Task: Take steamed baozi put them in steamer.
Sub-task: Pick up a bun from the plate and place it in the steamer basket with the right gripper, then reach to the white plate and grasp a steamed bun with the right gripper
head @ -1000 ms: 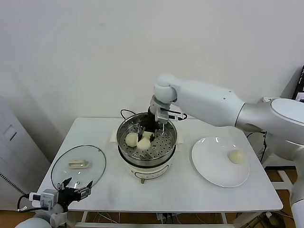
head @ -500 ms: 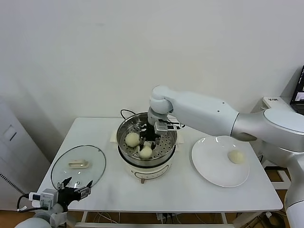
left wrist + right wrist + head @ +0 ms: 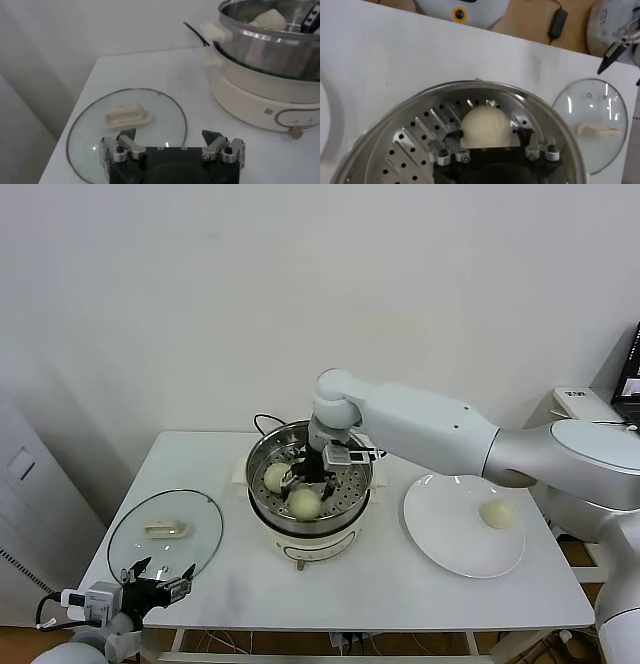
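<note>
The steel steamer (image 3: 258,484) stands on its cream cooker base at the table's middle. My right gripper (image 3: 306,481) reaches down into it, its fingers on either side of a cream-white baozi (image 3: 305,502) low over the perforated bottom. The right wrist view shows this bun (image 3: 486,127) between the fingers (image 3: 453,139). A second baozi (image 3: 277,477) lies in the steamer beside it. One more baozi (image 3: 497,513) sits on the white plate (image 3: 450,539). A fourth bun does not show. My left gripper (image 3: 160,582) is open and empty, parked low at the front left.
The round glass lid (image 3: 165,534) with its cream handle lies flat at the table's left, just beyond my left gripper (image 3: 170,137). The cooker's black cord (image 3: 262,422) runs behind the steamer. A wall stands close behind the table.
My right gripper has moved down and left inside the steamer, carrying the baozi from beside the other bun to the near part of the bottom. The left arm has not moved.
</note>
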`<move>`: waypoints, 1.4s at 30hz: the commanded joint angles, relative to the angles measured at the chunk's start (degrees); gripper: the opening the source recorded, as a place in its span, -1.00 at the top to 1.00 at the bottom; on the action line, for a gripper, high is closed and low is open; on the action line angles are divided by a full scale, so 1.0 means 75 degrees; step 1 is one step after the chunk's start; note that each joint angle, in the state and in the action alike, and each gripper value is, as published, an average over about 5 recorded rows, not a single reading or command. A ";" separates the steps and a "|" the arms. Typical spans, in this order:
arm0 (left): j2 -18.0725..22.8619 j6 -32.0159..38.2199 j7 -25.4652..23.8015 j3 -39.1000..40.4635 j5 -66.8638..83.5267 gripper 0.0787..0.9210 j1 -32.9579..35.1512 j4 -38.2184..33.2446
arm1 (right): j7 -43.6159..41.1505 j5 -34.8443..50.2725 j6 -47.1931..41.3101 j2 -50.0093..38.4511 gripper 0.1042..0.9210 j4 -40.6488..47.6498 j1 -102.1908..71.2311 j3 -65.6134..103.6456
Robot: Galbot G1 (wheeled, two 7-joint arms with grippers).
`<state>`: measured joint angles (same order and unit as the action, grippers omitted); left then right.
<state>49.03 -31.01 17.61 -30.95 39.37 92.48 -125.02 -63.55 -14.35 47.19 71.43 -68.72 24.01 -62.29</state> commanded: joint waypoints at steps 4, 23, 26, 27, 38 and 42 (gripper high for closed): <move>-0.0020 -0.0009 0.0012 -0.0034 -0.0003 -0.77 -0.0018 0.0002 | -0.0332 0.1039 -0.0597 -0.0698 -0.76 0.0929 0.1062 0.0077; 0.0122 0.0003 0.0007 -0.0259 0.0010 -0.77 0.0094 -0.0138 | -0.1471 0.3614 -0.4438 -0.2752 -0.76 0.2887 0.1930 -0.2056; 0.0122 -0.0003 0.0004 -0.0264 0.0010 -0.77 0.0107 -0.0166 | -0.1418 0.3381 -0.4684 -0.3073 -0.76 0.2850 0.1703 -0.2037; 0.0120 -0.0005 0.0001 -0.0264 0.0010 -0.77 0.0108 -0.0175 | -0.1407 0.3327 -0.4734 -0.3153 -0.76 0.2864 0.1636 -0.2026; 0.0112 -0.0020 -0.0004 -0.0286 0.0015 -0.77 0.0114 -0.0250 | -0.1302 0.2590 -0.4696 -0.3806 -0.76 0.3257 0.0437 -0.1179; 0.0094 -0.0033 -0.0001 -0.0268 0.0015 -0.77 0.0106 -0.0256 | -0.1173 0.2373 -0.4640 -0.3876 -0.76 0.3440 -0.0171 -0.0571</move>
<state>49.82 -31.16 17.57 -33.03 39.47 93.28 -126.84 -72.68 6.36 16.32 46.20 -45.64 30.65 -72.44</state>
